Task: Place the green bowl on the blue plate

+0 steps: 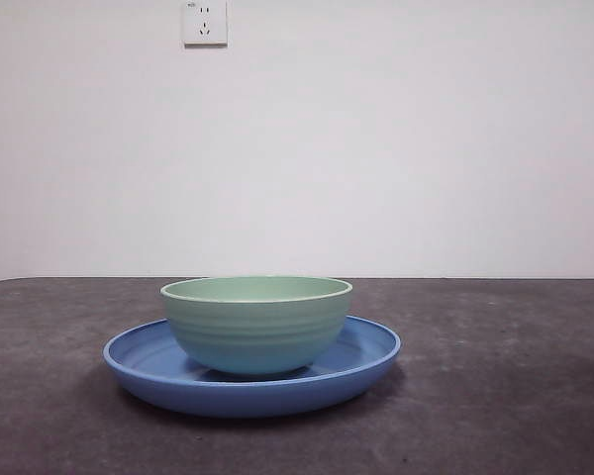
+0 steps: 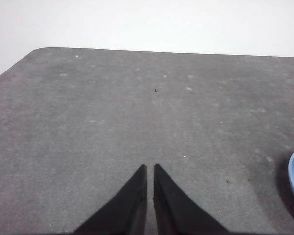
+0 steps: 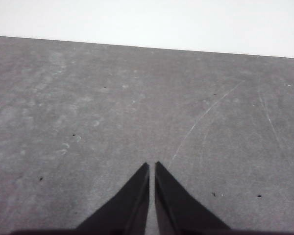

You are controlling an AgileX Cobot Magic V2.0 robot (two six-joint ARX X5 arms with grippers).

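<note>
We see the pale mint-green ridged bowl point(image 1: 256, 323) resting upright in the wide glossy blue plate point(image 1: 371, 358), left claw point(image 2: 150, 169) clenched near the plate's rim, right claw point(image 3: 152, 166) clenched over bare grey surface point(image 3: 88, 122)

Bare lab-like test bench: grey table point(image 1: 495, 396), white wall point(image 1: 376, 148), socket point(image 1: 205, 22).

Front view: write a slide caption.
Pale mint-green ridged bowl sitting upright inside wide blue glossy plate on dark grey table.

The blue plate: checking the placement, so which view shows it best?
The front view: the whole blue plate shows, with the green bowl on it. The left wrist view catches only a rim sliver; the right wrist view shows none.
</note>
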